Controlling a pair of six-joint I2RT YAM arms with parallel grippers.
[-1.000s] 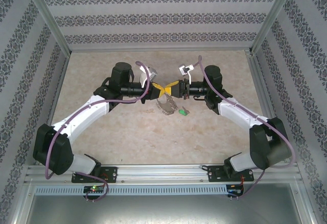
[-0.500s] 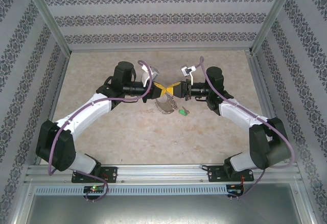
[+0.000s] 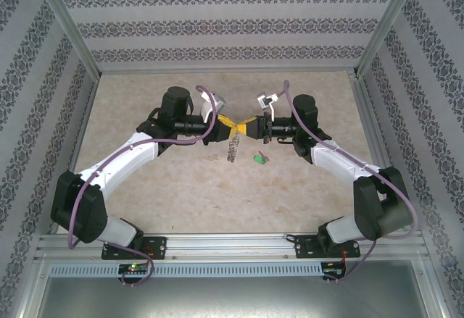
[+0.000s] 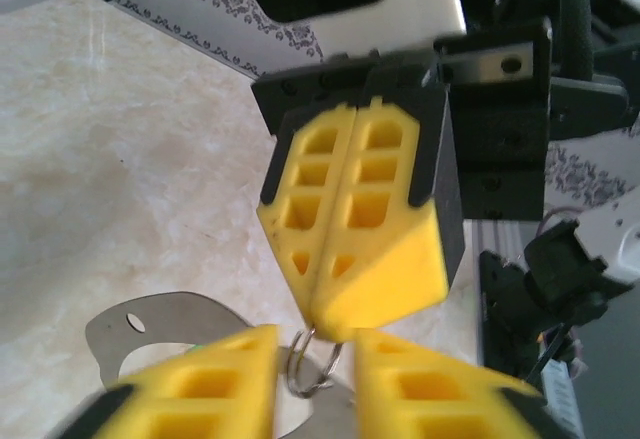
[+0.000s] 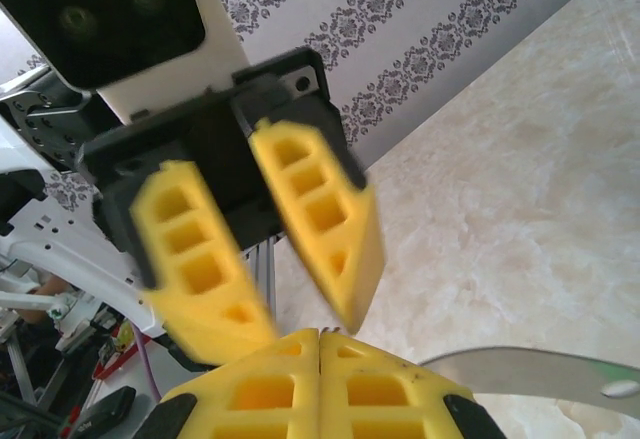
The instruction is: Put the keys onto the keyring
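High over the table's middle my two grippers meet tip to tip. The right gripper (image 3: 243, 127) is shut on the top of the keyring (image 3: 232, 146), which dangles below it as a narrow silvery strand. In the left wrist view the right gripper (image 4: 322, 321) pinches a thin wire loop of the keyring (image 4: 312, 364). My left gripper (image 4: 315, 347) stands open on either side of that loop, its fingers apart from it. The green-headed key (image 3: 259, 159) lies on the table just right of the hanging ring, held by nothing.
A flat silvery tag (image 4: 150, 324) hangs with the ring, also seen under my right gripper (image 5: 320, 339) as a silvery tag (image 5: 520, 367). Patterned walls (image 3: 232, 24) and metal posts enclose the marble-look table (image 3: 181, 187).
The left gripper has opened and let go of the keyring. The right gripper has shut on it. The ring has swung from a wide loop into a narrow hanging strand.
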